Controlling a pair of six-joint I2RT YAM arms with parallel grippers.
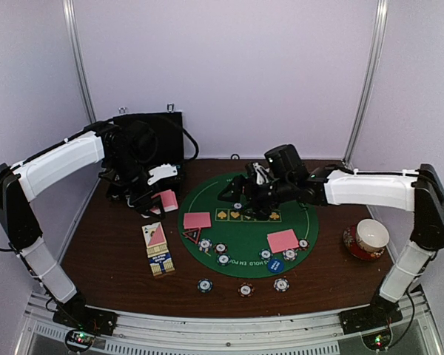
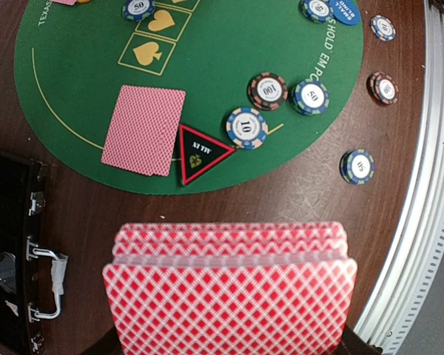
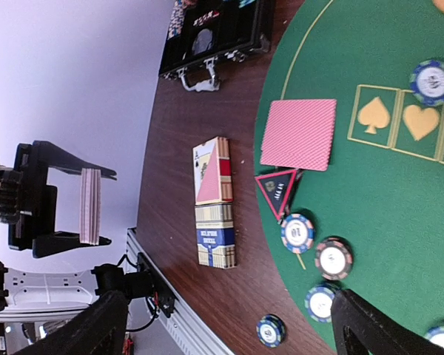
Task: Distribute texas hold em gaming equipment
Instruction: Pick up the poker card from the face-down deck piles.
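My left gripper (image 1: 163, 198) is shut on a deck of pink-backed playing cards (image 2: 229, 288), held well above the wood left of the green mat. Small card piles lie on the mat (image 1: 197, 220) (image 1: 283, 240) (image 2: 144, 129) (image 3: 299, 134). Striped poker chips sit near the mat's front edge (image 1: 223, 259) (image 2: 246, 127) (image 3: 297, 232), others on the wood (image 1: 246, 290) (image 2: 357, 166) (image 3: 271, 330). A blue disc button (image 1: 274, 265) (image 2: 345, 11) lies among them. My right gripper (image 1: 234, 194) (image 3: 229, 336) hovers open over the mat's middle, with nothing between its fingers (image 3: 370, 329).
The green felt mat (image 1: 244, 233) covers the table's centre. A black hinged case (image 1: 149, 139) (image 3: 214, 29) stands open at back left. A card box (image 1: 157, 250) (image 3: 214, 200) and a black-and-red triangle marker (image 1: 192, 234) (image 2: 200, 153) lie front left. A cup on a saucer (image 1: 370, 238) stands at right.
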